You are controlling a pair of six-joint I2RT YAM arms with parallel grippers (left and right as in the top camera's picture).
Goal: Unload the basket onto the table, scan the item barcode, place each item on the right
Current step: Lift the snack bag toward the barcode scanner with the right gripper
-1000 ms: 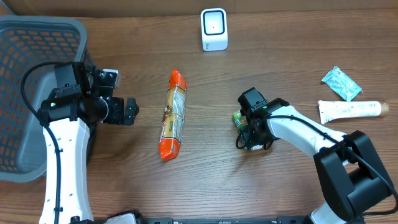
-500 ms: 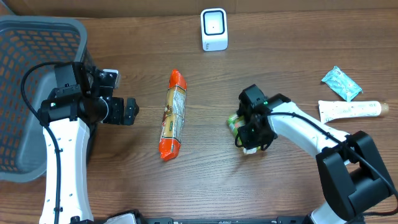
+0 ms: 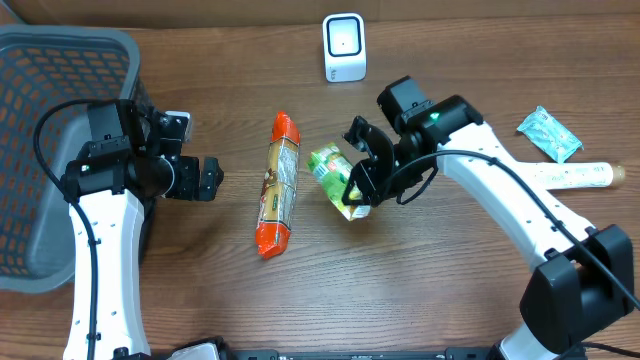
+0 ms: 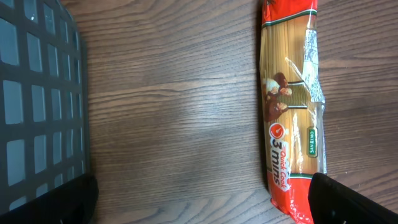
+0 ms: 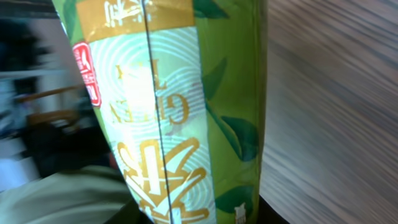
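Note:
My right gripper [image 3: 360,178] is shut on a green tea packet [image 3: 334,176] and holds it tilted above the table, between the spaghetti packet [image 3: 278,183] and my right arm. In the right wrist view the green packet [image 5: 180,106] fills the frame between my fingers; no barcode shows on it. The white scanner [image 3: 344,47] stands at the back middle of the table. My left gripper [image 3: 208,180] is open, just left of the spaghetti packet [image 4: 292,106], with nothing between its fingers [image 4: 348,202].
A dark mesh basket [image 3: 50,150] stands at the far left, beside my left arm. At the right edge lie a white tube [image 3: 560,176] and a teal sachet [image 3: 548,133].
My right gripper closed on the green tea packet, lifted it off the table and carried it up and to the left. The left arm has not moved.

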